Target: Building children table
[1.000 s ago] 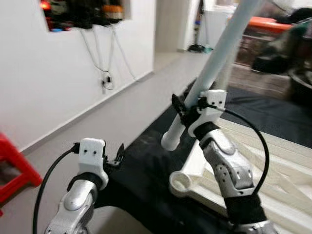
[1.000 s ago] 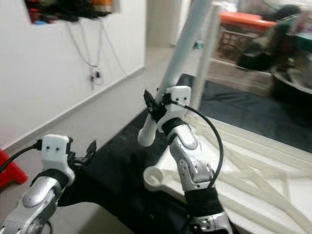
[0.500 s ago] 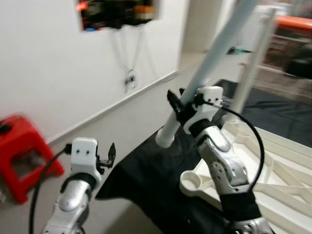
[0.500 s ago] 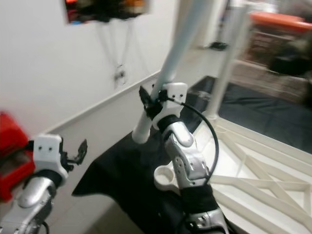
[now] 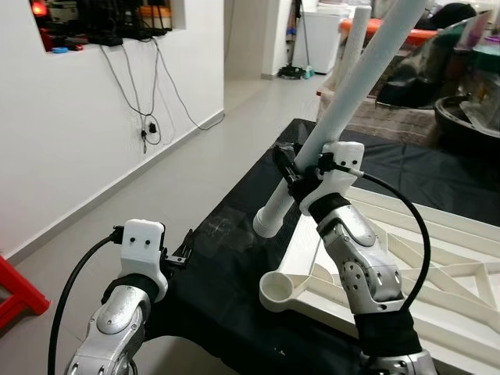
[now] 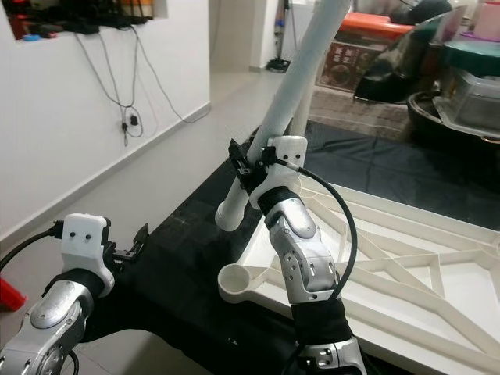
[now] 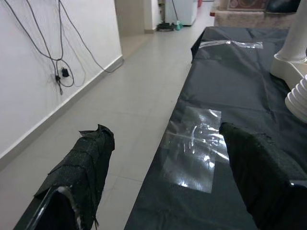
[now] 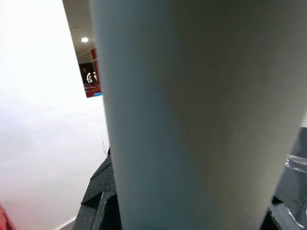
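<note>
Table leg [image 5: 344, 117] clamped in right gripper [image 5: 295, 173] jaws; left gripper [image 7: 168, 158] jaws spread over taped black sheet [image 7: 225, 96].

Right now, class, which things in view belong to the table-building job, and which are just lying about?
Belongs to the job:
white table leg, held tilted in the right gripper
white table top frame, lying on the black sheet
left gripper, open

Lying about:
red stool
wall cables
orange basket
</note>
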`<state>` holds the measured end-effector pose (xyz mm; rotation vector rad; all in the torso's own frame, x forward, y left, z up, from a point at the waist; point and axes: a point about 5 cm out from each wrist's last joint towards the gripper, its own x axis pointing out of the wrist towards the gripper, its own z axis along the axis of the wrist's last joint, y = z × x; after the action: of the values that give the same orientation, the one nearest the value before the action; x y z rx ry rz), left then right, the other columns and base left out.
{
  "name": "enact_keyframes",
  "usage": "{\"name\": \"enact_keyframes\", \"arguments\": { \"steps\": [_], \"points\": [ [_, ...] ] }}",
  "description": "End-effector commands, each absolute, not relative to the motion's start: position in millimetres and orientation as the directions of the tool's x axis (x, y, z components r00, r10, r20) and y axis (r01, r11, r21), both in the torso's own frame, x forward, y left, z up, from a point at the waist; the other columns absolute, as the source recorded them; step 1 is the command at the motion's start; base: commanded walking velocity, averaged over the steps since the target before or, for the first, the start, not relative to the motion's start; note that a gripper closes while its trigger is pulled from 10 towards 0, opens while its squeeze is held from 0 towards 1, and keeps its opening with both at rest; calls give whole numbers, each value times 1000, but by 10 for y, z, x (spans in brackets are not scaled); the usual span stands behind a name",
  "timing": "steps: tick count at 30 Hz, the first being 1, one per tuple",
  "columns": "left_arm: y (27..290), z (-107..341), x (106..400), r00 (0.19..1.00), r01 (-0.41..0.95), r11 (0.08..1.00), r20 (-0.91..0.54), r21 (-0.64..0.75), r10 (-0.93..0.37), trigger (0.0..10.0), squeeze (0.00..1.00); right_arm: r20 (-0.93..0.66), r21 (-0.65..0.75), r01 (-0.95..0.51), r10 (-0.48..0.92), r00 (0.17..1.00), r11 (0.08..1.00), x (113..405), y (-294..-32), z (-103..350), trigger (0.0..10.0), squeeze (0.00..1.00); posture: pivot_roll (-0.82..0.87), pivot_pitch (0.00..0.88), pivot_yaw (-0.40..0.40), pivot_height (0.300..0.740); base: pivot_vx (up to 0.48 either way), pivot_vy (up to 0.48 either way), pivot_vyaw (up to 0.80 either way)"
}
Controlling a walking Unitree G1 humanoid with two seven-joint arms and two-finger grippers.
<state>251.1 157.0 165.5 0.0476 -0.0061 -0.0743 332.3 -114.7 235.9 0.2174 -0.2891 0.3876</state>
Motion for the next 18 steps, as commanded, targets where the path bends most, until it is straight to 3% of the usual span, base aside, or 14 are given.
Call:
{"name": "enact_keyframes", "arguments": {
  "steps": [1,16,18],
  "points": [
    [1594,1627,2521,998,69,996,-6,60,-69,10000,0,336,157,-414,346,876,897,3329,-1137,2424,10000,0,91,0,-69,740,0,0,-800],
    [1611,1665,2520,998,58,993,26,106,-61,10000,0,340,166,-430,357,870,888,3286,-1101,2398,10000,0,92,0,-67,740,0,0,-800],
    [1608,1668,2519,997,65,989,30,134,-70,10000,0,341,166,-431,358,869,887,3285,-1099,2399,10000,0,92,0,-68,740,0,-480,-800]
  ]
}}
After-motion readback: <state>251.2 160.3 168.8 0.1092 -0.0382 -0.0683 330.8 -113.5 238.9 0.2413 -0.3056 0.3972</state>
